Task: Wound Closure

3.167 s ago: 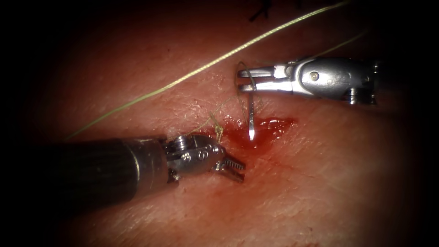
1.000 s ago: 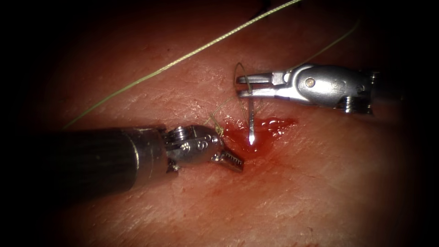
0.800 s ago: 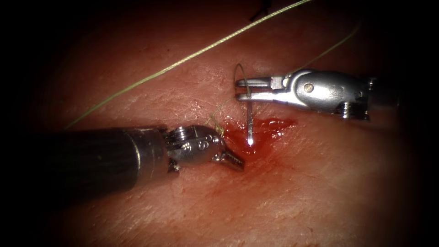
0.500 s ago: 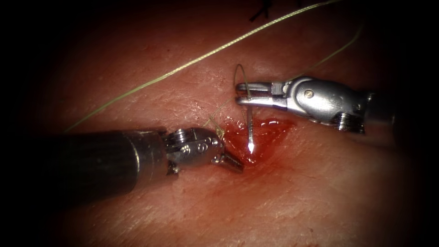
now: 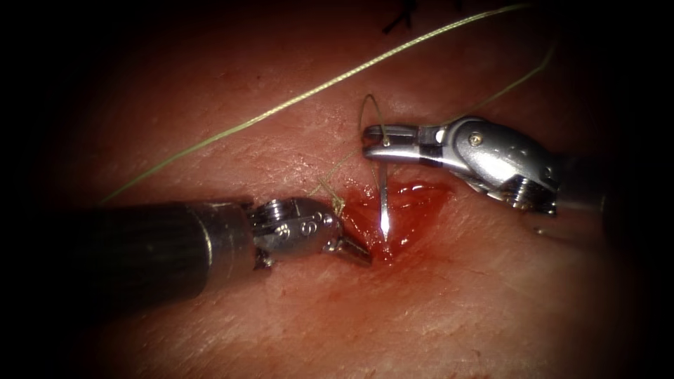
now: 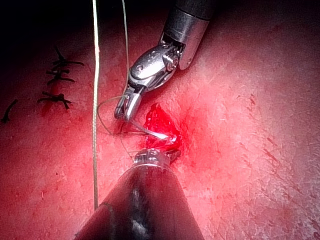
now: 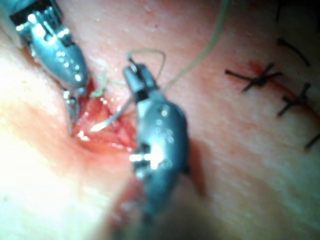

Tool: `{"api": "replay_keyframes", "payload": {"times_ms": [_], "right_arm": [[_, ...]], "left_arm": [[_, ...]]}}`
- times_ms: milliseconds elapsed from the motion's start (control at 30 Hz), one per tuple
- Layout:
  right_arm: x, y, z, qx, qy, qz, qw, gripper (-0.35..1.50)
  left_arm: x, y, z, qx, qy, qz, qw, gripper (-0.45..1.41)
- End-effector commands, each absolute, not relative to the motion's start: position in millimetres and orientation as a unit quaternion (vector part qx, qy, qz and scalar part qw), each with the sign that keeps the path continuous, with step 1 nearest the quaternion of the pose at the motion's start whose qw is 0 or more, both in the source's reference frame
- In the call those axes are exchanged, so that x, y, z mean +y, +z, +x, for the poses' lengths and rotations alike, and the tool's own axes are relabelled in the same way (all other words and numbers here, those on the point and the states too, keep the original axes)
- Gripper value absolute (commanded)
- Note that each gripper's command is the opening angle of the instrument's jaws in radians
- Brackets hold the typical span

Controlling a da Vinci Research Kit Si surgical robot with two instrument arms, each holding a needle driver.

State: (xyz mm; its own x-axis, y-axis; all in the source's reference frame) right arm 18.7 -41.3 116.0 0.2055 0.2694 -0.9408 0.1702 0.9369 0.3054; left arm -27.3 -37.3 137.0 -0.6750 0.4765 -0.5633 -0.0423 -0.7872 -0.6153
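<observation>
Left arm's silver jawed tool [image 5: 349,247], nearest, presses its jaw tips into the red wet cut [image 5: 393,210] in the pink tissue [image 5: 456,302]; jaw gap unclear. Beyond, right arm's silver tool [image 5: 385,142] clamps the curved steel needle [image 5: 383,184] near its tail, point hanging free over the cut. Farthest, pale green thread [image 5: 316,90] crosses the tissue.

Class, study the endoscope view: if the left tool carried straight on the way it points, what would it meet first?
The left tool points right, into the cut's red fluid. Probably first the needle tip hanging there from the right tool, though depth is unclear.
</observation>
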Motion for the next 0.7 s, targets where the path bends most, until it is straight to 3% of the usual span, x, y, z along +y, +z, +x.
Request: {"api": "replay_keyframes", "payload": {"times_ms": [33,700], "right_arm": [[-41.7,116.9,19.4,0.627,0.029,0.178,0.758,-0.35],[-41.9,117.2,19.3,0.599,0.084,0.237,0.761,-0.35]], "left_arm": [[-37.2,137.6,-27.8,-0.29,0.868,-0.375,0.149,-0.08],[-37.0,137.6,-27.6,-0.289,0.868,-0.375,0.15,-0.2]]}}
